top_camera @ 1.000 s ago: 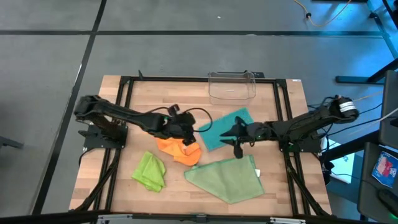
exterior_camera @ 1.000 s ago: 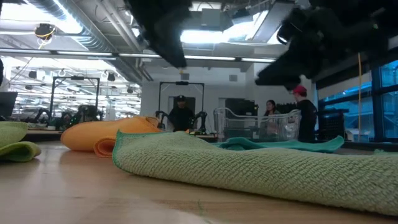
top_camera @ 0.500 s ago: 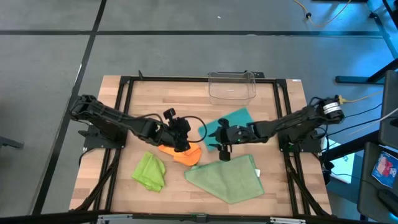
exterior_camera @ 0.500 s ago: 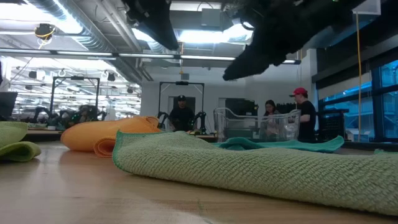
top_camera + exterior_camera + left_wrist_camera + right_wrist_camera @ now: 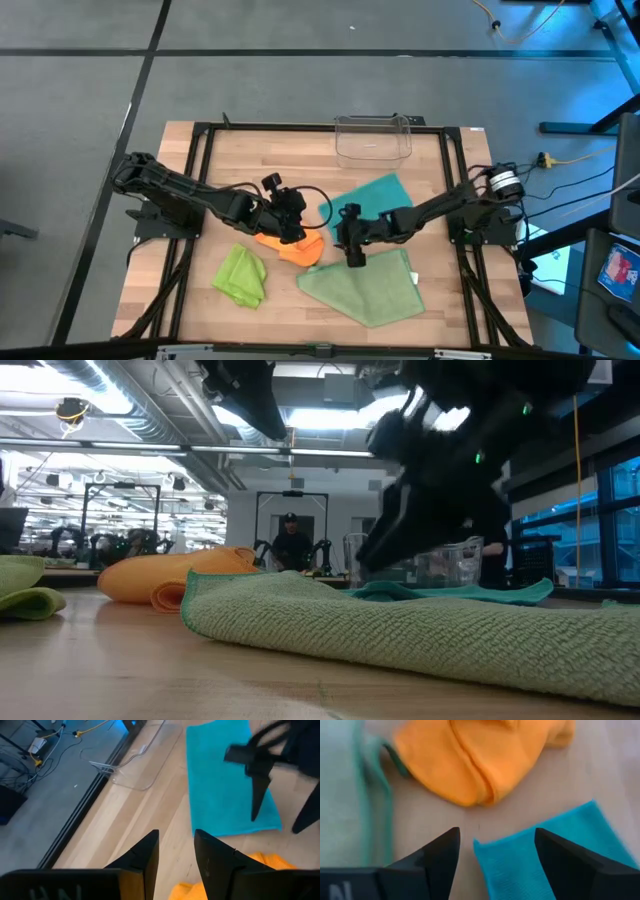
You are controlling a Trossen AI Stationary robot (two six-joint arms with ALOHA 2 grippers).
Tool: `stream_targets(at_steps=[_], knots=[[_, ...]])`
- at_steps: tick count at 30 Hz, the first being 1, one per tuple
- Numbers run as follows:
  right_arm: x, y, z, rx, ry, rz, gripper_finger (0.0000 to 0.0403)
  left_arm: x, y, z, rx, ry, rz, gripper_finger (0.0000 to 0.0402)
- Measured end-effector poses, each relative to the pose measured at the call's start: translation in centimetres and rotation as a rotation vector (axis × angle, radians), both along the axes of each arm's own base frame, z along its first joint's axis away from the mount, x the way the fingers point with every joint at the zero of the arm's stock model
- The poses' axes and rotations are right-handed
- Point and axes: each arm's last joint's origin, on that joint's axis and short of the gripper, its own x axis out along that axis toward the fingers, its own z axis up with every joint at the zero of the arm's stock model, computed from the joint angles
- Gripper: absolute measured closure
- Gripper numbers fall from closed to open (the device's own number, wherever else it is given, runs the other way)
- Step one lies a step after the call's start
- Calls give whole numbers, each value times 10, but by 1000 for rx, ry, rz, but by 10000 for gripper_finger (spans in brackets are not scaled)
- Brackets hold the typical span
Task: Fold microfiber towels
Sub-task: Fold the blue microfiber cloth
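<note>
Wooden bench (image 5: 200, 180), seen from above. Orange towel (image 5: 295, 245) bunched near centre; lime towel (image 5: 242, 275) crumpled at 8 o'clock from it; teal towel (image 5: 380, 195) flat at 2 o'clock; pale sage towel (image 5: 370, 285) spread at 5 o'clock, one corner just beside the orange. Clear bin (image 5: 373, 138) at the far edge, 12 o'clock. Left pincer (image 5: 290, 222) hovering over the orange towel's far side, fingers (image 5: 145, 855) a narrow gap apart, grasping nothing visible. Right pincer (image 5: 350, 240) low over the teal towel's near corner, fingers (image 5: 440, 852) spread wide, released, the teal corner showing between them. A person (image 5: 291, 545) standing in the room beyond.
</note>
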Motion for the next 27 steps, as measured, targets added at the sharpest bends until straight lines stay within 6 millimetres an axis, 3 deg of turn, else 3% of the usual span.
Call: stream_targets(at_steps=[8,18,22,27], knots=[[-1,-1,-23,-106,61,-104,146,0,0,0,0,-2,2,285],[1,5,-33,-107,49,-169,150,0,0,0,-3,-5,6,285],[-2,9,-35,-86,61,-184,183,0,0,0,-3,-6,6,285],[-4,11,-37,-17,83,-228,255,0,0,0,-4,-6,6,285]])
